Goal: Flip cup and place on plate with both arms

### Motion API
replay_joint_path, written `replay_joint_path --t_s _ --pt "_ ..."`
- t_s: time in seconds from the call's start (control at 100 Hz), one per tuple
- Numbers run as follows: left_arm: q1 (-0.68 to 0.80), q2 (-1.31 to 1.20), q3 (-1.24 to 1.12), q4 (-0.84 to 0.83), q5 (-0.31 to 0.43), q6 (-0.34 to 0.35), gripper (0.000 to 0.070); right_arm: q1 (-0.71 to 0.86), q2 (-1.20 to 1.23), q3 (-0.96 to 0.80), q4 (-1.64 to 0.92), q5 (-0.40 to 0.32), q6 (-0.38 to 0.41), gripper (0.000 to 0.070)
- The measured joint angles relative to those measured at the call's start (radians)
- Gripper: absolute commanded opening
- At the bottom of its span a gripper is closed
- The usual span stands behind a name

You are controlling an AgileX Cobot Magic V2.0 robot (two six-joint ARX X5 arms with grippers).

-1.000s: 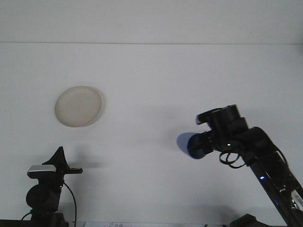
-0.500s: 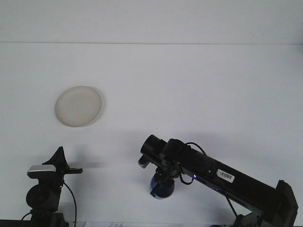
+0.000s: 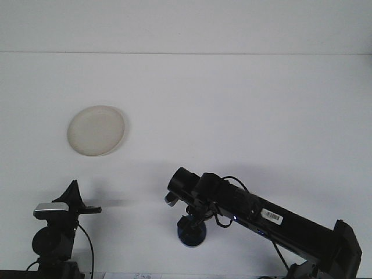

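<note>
Right gripper (image 3: 192,224) clenched on small dark blue cup (image 3: 191,231), now lower and slightly left of half a second ago, cup touching white table (image 3: 244,116), round cream plate (image 3: 96,130) well apart up-left, open tabletop between, left gripper (image 3: 78,200) parked near front edge, its state unclear.

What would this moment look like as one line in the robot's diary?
right hand: low over blue cup, near table edge | left hand: parked, holding nothing | plate: bare, far left | cup on plate: not yet

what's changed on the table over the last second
The right arm's gripper swung the blue cup from mid-right to near center, then lowered it toward the table, cup hanging beneath. The plate and left gripper stayed put.
</note>
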State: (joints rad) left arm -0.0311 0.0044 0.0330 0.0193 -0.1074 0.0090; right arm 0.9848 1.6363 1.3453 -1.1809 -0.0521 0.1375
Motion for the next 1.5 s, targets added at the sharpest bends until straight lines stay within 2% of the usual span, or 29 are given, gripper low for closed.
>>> replay_joint_path --t_s 0.14,0.43,0.51,0.75,0.81,0.9,1.06,1.15,1.28,1.32,1.36,1.5 --pt "0.0 0.0 0.0 0.0 0.0 0.0 0.0016 -0.001 -0.092 0.016 0.017 0.037 -0.002 0.0466" --pt "0.0 0.0 0.0 0.0 0.0 0.0 0.0016 -0.006 -0.513 -0.014 0.121 0.292 -0.002 0.0466" --pt "0.0 0.0 0.0 0.0 0.0 0.0 0.0016 -0.006 -0.663 -0.098 0.209 0.322 0.0 0.0466" --pt "0.0 0.0 0.0 0.006 0.0 -0.008 0.0016 -0.005 -1.117 -0.507 0.55 0.34 0.002 0.0466" --pt "0.0 0.0 0.0 0.019 0.0 -0.037 0.0016 -0.004 -1.214 -0.601 0.604 0.34 0.002 0.0466" --pt "0.0 0.0 0.0 0.025 0.0 -0.118 0.0016 -0.004 -1.333 -0.704 0.648 0.341 0.002 0.0466" --pt "0.0 0.0 0.0 0.024 0.005 -0.269 0.0015 -0.004 -1.431 -0.751 0.649 0.341 0.002 0.0466" --pt "0.0 0.003 0.019 -0.019 0.083 -0.344 0.0014 -0.004 -1.433 -0.751 0.649 0.34 0.001 0.0466" --pt "-0.002 0.081 0.177 -0.095 0.176 -0.385 0.002 -0.004 -1.433 -0.751 0.648 0.34 0.0 0.0466" --pt "-0.002 0.119 0.251 -0.118 0.205 -0.385 0.0042 -0.004 -1.433 -0.751 0.648 0.34 0.0 0.0466" --pt "-0.002 0.167 0.331 -0.152 0.246 -0.379 0.0107 -0.004 -1.433 -0.751 0.648 0.341 -0.002 0.0466" --pt "-0.037 0.424 0.616 -0.36 0.46 -0.308 0.0427 -0.004 -1.433 -0.751 0.647 0.344 -0.004 0.0466"
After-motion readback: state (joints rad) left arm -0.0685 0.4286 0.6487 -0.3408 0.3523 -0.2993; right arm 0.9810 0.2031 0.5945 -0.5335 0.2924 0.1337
